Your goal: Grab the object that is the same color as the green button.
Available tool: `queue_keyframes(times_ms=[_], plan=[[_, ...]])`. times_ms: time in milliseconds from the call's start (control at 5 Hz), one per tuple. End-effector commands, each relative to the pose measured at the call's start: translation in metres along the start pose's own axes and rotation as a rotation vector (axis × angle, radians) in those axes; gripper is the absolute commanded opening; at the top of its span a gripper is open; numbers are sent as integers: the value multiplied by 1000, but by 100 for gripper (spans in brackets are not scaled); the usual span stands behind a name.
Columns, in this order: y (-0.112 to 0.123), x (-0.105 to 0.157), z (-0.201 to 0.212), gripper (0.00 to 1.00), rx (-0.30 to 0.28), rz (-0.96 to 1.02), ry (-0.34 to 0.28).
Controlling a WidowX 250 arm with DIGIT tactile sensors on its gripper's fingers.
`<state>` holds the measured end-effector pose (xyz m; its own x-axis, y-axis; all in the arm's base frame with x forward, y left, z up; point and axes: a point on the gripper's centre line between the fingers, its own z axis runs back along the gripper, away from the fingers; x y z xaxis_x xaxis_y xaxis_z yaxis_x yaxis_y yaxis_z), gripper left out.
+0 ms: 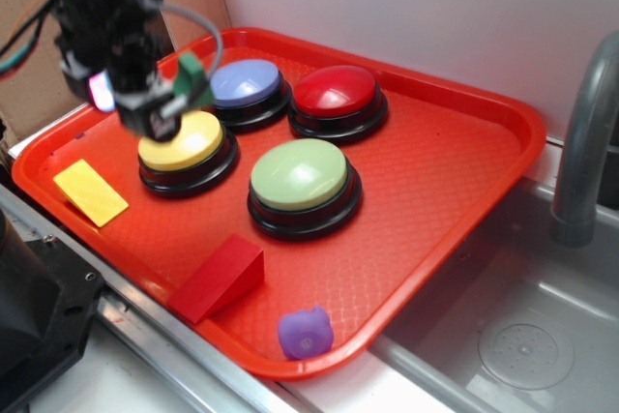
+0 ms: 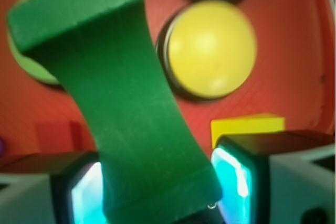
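Green block (image 2: pixel 126 103), dark and waisted by a curved notch, is clamped between the gripper (image 1: pixel 166 103) fingers and held in the air above the yellow button (image 1: pixel 184 142). Four domed buttons sit on the red tray (image 1: pixel 455 181): yellow, blue (image 1: pixel 247 82), red (image 1: pixel 336 91) and one pale green button (image 1: pixel 300 176) at 4 o'clock from the gripper. One yellow rectangle (image 1: pixel 89 191), one red wedge (image 1: pixel 221 276), one purple piece (image 1: pixel 306 332). The arm points down over the tray's 10 o'clock corner.
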<state>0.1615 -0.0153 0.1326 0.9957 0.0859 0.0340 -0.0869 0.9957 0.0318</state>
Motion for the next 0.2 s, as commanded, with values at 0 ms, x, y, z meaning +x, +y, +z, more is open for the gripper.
queue_keyframes(times_ms=[0], plan=[[5,19,49,0,-4,-14,-113]])
